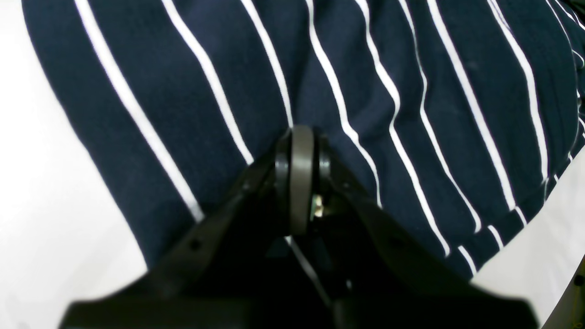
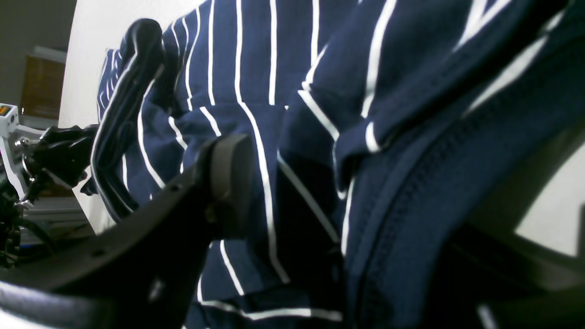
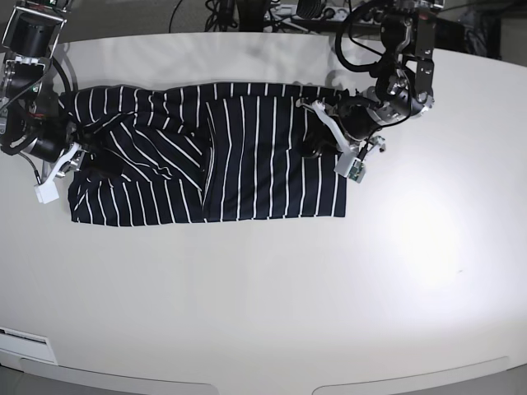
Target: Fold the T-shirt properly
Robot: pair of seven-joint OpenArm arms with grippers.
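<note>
On the near part of the white surface (image 3: 272, 304) nothing of the task lies; the shirt (image 3: 247, 156) sits farther back, spread as a wide band whose long axis runs left to right across the base view, its stripes running front to back over most of the cloth. Folding looks partly done: the sides seem already turned in, with a slanted-stripe flap lying over the base view's left half, so the cloth forms a rough rectangle; I judge the crosswise folds, end toward end, remain. At the base view's left end the right gripper (image 2: 292, 183) is closing on a thick, hemmed bunch of shirt, cloth filling the space between its pads. At the other end the left gripper (image 1: 301, 151) is pinched closed with its tips over the striped cloth; whether it actually holds a layer I cannot tell.
</note>
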